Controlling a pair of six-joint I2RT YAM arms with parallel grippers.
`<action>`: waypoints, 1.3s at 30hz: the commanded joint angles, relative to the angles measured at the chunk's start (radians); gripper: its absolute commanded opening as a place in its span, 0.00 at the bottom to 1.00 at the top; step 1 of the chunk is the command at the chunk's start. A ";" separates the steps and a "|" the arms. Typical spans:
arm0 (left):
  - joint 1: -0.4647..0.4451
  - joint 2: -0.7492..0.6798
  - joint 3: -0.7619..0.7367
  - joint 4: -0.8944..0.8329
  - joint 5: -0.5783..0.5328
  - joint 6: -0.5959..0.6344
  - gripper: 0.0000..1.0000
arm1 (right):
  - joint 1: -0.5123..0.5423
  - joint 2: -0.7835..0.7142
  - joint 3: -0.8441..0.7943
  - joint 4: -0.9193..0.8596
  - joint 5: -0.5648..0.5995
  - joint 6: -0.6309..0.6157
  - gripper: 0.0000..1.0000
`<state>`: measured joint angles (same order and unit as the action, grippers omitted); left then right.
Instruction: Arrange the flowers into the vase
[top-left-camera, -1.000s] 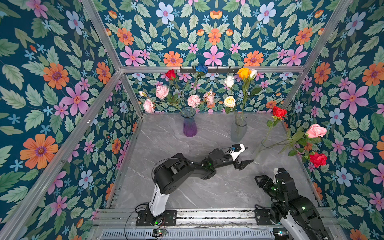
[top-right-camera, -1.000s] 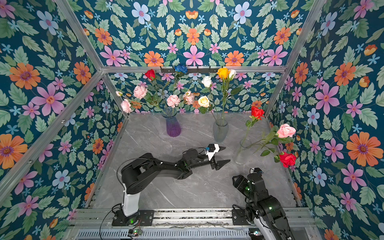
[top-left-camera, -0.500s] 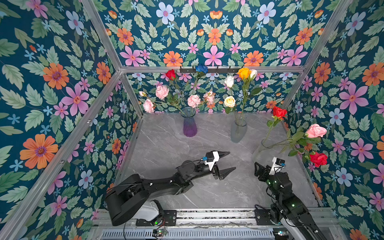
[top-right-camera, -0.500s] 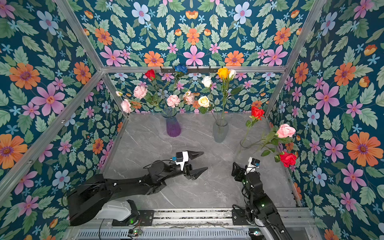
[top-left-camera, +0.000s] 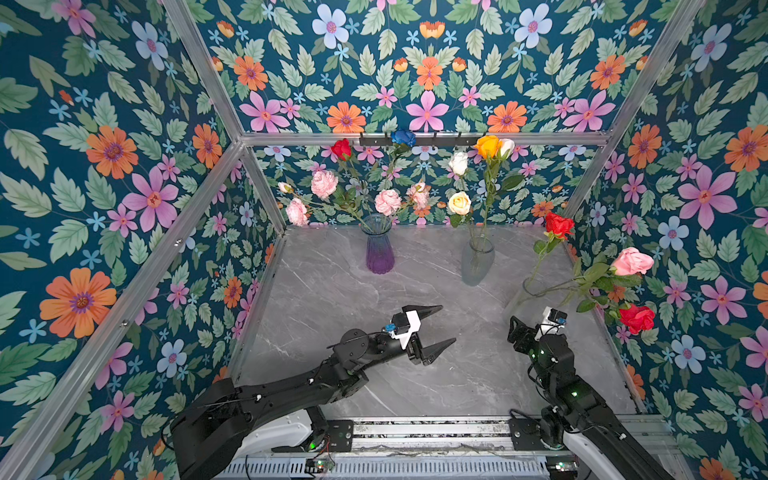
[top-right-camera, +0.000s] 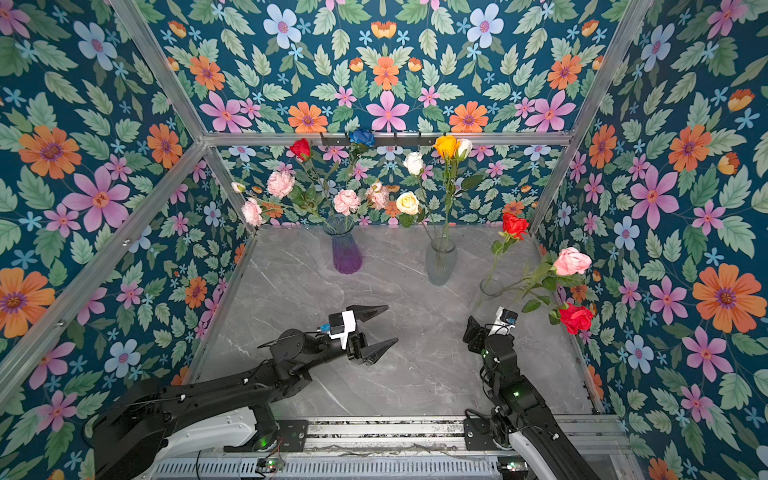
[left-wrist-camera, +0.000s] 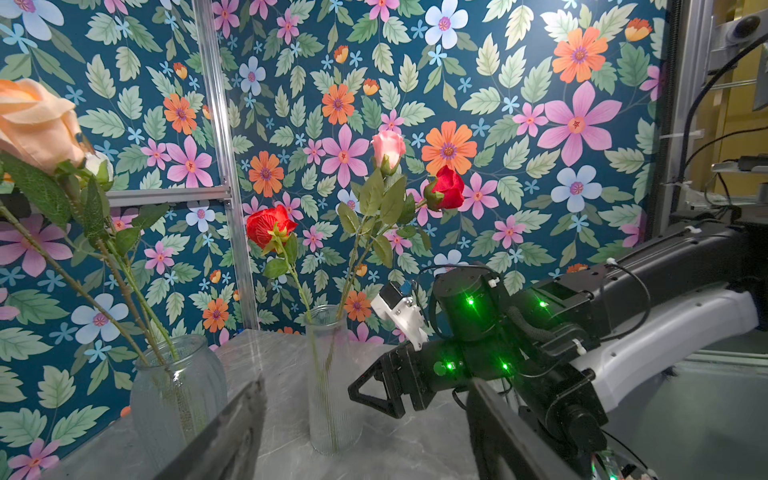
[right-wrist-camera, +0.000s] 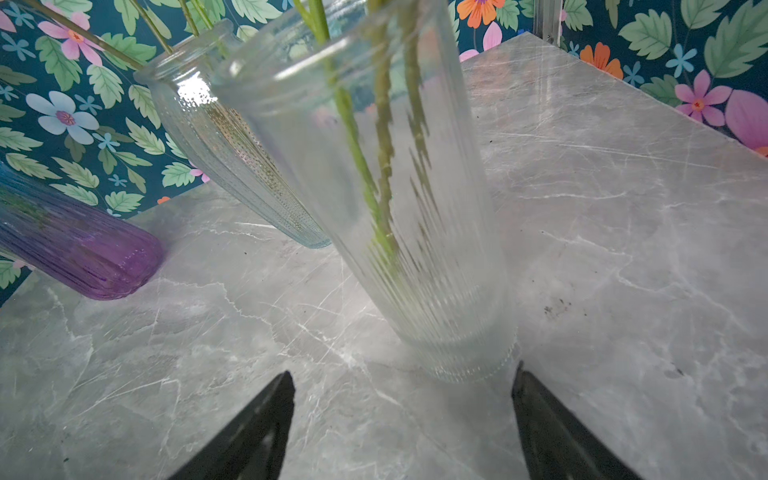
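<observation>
On the grey desk's (top-left-camera: 332, 291) right, spread right fingers (right-wrist-camera: 257, 428) sit beside the clear ribbed glass vase (right-wrist-camera: 415, 228), likely sparing its roses (top-left-camera: 631, 262); left fingers (top-left-camera: 436, 349) gape empty.

The table (top-left-camera: 332, 291) carries one purple vase (top-left-camera: 379, 253), one pale blue vase (top-left-camera: 477, 262) and one clear vase (left-wrist-camera: 332, 382), three in all. In them stand four pink carnations (top-left-camera: 324, 183), three red roses (top-left-camera: 559, 224), two white roses (top-left-camera: 458, 163), one blue rose (top-left-camera: 402, 137), one orange rose (top-left-camera: 487, 145), one cream rose (top-left-camera: 459, 203) and one pink rose (top-left-camera: 631, 262). Two robot arms (top-left-camera: 291, 386) reach in.
</observation>
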<state>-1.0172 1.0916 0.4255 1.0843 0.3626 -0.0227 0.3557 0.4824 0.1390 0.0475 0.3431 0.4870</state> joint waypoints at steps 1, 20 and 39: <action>0.000 -0.016 -0.001 -0.011 -0.008 0.021 0.78 | -0.010 0.042 0.015 0.093 0.008 -0.016 0.83; 0.001 -0.057 0.008 -0.053 0.009 0.047 0.78 | -0.114 0.364 0.084 0.251 -0.085 0.022 0.81; -0.001 -0.130 0.026 -0.134 0.039 0.055 0.78 | -0.208 0.659 0.193 0.391 -0.133 0.061 0.81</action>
<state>-1.0172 0.9760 0.4469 0.9627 0.3908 0.0235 0.1524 1.1137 0.3122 0.3882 0.2024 0.5468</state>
